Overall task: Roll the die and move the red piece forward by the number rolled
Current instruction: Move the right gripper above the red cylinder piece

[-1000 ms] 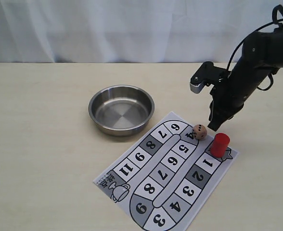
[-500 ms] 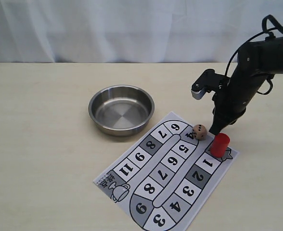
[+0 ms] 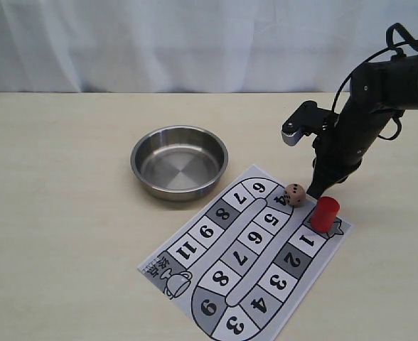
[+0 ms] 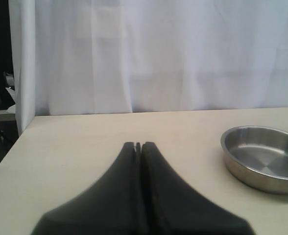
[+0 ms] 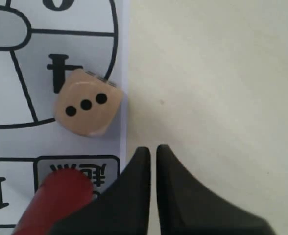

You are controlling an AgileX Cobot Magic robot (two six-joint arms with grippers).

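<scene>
Steel bowl [image 3: 179,167] near numbered board sheet [image 3: 234,257] on table [image 3: 60,213].

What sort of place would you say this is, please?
Probably a robotics lab bench staged for a trial: a plain beige table against a white curtain backdrop, set with a printed numbered game board, a die, a red piece and a steel bowl.

The die [image 3: 294,194] is a small pale wooden cube with rounded corners and dark pips. It sits right of centre in the exterior view, at the upper right edge of the printed game sheet [image 3: 216,284]. In the right wrist view its facing side shows three pips in a diagonal row. The red piece [image 3: 325,214], a glossy plain cylinder, stands upright just below and right of the die, not touching it, on the sheet's right corner.
</scene>
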